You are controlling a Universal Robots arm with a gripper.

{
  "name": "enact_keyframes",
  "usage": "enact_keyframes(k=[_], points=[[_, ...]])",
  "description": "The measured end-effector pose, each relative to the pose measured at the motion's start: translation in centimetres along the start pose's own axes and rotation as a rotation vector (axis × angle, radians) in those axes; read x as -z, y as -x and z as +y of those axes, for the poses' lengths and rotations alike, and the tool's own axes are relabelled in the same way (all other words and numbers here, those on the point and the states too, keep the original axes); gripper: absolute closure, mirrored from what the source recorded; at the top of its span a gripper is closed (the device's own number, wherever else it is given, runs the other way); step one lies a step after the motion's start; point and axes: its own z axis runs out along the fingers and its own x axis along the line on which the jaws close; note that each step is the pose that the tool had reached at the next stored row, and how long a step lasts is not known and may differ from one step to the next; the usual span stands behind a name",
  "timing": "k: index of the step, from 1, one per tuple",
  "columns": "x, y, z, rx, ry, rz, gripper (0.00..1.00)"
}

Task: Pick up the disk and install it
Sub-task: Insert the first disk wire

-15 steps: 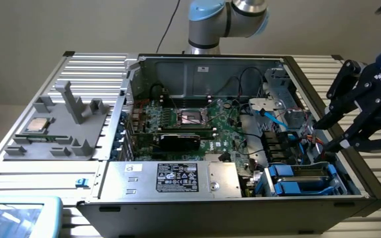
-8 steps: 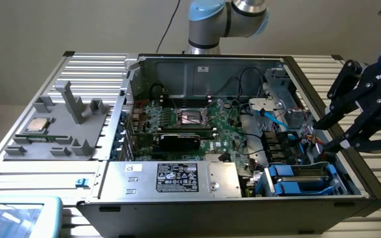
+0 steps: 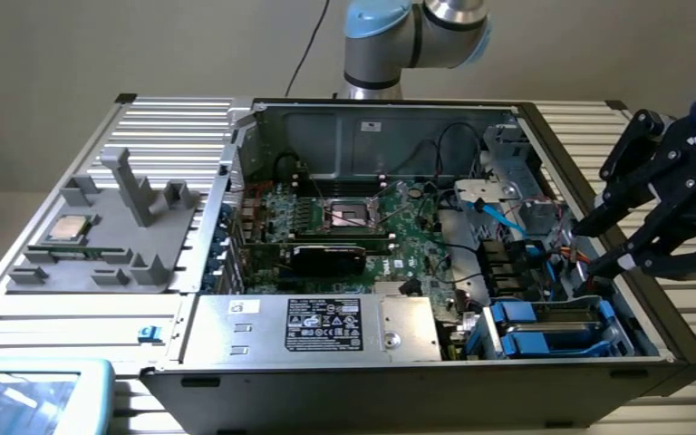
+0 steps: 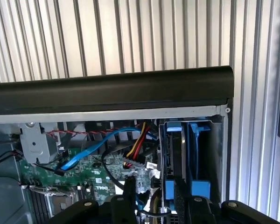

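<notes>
The disk (image 3: 556,319) is a grey metal drive in a blue plastic carrier. It sits in the drive bay at the front corner of the open computer case (image 3: 372,118), on the exterior view's right. In the wrist view the disk (image 4: 176,154) stands edge-on between blue rails. My gripper (image 3: 591,250) hangs over the case's right wall, just above and behind the bay. Its black fingers (image 4: 129,196) are spread apart and open, with only cables seen between them. It touches nothing.
A large silver box with a black sticker (image 3: 312,331) fills the case front beside the bay. The green motherboard (image 3: 361,227) and loose blue, red and yellow cables (image 4: 88,149) lie inside. A grey fixture holding a processor chip (image 3: 68,228) stands on the ribbed table (image 3: 167,127).
</notes>
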Motion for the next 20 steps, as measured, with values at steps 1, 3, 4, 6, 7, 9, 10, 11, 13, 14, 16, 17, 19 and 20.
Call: enact_keyframes(k=[1, 3, 4, 6, 7, 9, 10, 11, 13, 14, 16, 17, 19, 20], points=[[-0.03, 0.0, 0.01, -0.004, -0.0027, 0.0006, 0.55], [-0.06, 0.0, 0.30, -0.006, -0.0125, 0.0000, 0.55], [-0.06, 0.0, 0.49, -0.006, -0.0177, -0.0004, 0.55], [-0.05, 0.0, 0.57, -0.007, -0.0190, -0.0005, 0.55], [-0.05, 0.0, 0.57, -0.007, -0.0191, -0.0004, 0.55], [0.00, -0.1, 0.82, -0.007, -0.0204, -0.0004, 0.55], [0.05, -0.1, 1.09, -0.007, -0.0221, -0.0006, 0.55], [0.11, -0.1, 1.41, -0.007, -0.0232, -0.0006, 0.55], [0.20, -0.2, 2.10, -0.008, -0.0255, -0.0009, 0.55], [0.18, -0.2, 2.40, -0.008, -0.0266, -0.0011, 0.55], [-0.01, -0.2, 2.96, -0.008, -0.0291, -0.0007, 0.55], [-0.13, -0.2, 3.24, -0.008, -0.0298, -0.0009, 0.55], [-0.42, -0.2, 3.61, -0.009, -0.0305, -0.0010, 0.55], [-0.59, -0.2, 3.66, -0.009, -0.0306, -0.0008, 0.55]])
